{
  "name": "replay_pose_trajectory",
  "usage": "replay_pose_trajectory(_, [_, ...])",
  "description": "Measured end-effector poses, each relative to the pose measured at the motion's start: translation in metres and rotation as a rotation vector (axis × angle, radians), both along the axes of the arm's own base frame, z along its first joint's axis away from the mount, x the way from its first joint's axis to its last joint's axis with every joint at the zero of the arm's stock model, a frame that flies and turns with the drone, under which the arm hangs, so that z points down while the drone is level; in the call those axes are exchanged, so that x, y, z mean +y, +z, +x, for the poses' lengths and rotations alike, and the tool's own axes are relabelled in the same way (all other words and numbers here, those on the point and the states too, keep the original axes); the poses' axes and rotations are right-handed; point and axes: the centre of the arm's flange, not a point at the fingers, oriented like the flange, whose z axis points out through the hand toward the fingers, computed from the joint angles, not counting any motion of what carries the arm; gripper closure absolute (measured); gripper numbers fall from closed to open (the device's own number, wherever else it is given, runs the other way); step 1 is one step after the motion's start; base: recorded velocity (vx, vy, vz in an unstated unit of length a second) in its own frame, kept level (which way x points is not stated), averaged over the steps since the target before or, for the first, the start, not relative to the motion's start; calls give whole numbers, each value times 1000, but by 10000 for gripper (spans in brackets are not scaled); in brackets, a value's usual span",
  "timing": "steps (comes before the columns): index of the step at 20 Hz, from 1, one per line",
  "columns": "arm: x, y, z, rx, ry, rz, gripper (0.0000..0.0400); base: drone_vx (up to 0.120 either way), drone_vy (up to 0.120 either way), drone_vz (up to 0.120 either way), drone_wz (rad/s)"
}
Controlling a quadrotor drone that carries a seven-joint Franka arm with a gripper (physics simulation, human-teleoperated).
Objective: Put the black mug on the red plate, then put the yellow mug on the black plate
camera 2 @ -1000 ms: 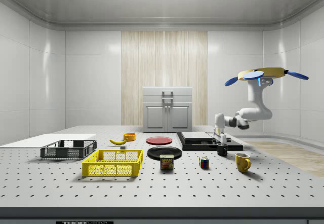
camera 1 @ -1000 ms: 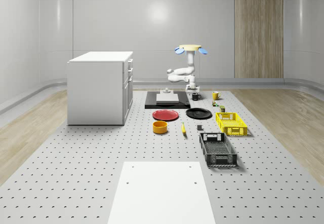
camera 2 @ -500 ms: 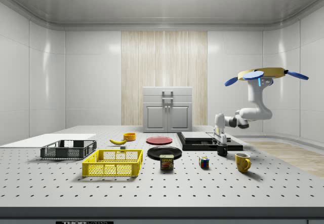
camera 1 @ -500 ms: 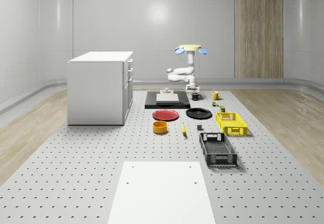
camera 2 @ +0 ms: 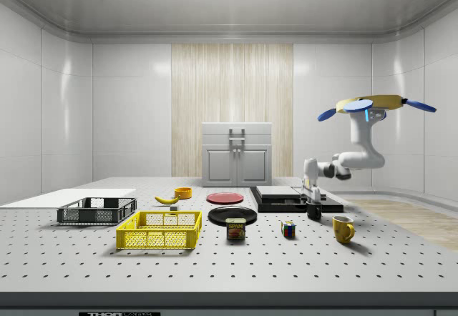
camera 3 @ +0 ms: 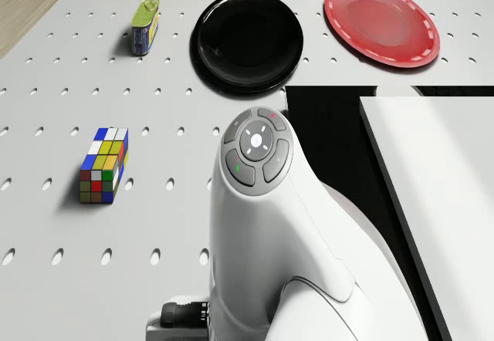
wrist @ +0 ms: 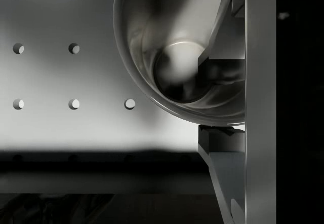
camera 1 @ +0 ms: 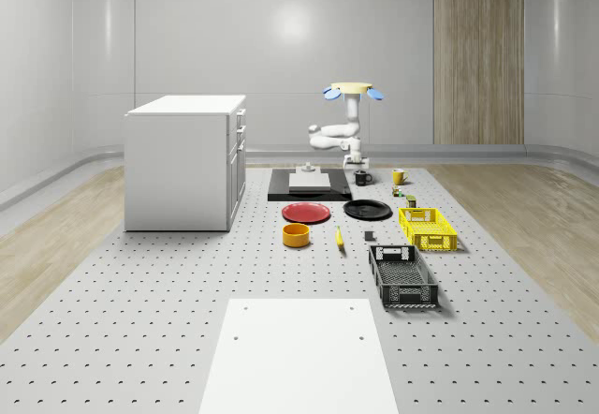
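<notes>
Surroundings: in the side view, left to right, a black crate, a yellow crate, a banana, an orange bowl, a tin can and a colour cube lie on the perforated table; a white cabinet stands behind.
In the way: a black slab carrying a white block lies just beside the black mug, between it and the red plate.
Drone: the drone hovers above the table's far-right end in the side view, its arm bent down toward the mug.
Pincer: the gripper is still open around the black mug's rim, one finger inside the cup and one outside; the mug still stands on the table.
Black plate: the black plate lies in front of the red plate.
Yellow mug: the yellow mug stands near the black mug, apart from it.
Count: two mugs, two plates, two crates, one bowl, one banana, one can, one cube.
</notes>
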Motion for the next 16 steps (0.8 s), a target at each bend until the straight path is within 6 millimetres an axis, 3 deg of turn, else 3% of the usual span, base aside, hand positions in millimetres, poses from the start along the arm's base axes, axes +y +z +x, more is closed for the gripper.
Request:
replay_pose_trajectory(7, [0,-20,0,0,0,0,289,0,0,120,0])
replay_pose_trajectory(9, [0,-23,0,0,0,0,290,80,0,120,0])
replay_pose_trajectory(14, [0,-26,0,0,0,0,290,120,-120,16,0])
replay_pose_trajectory(16, [0,-26,0,0,0,0,290,120,-120,120,0])
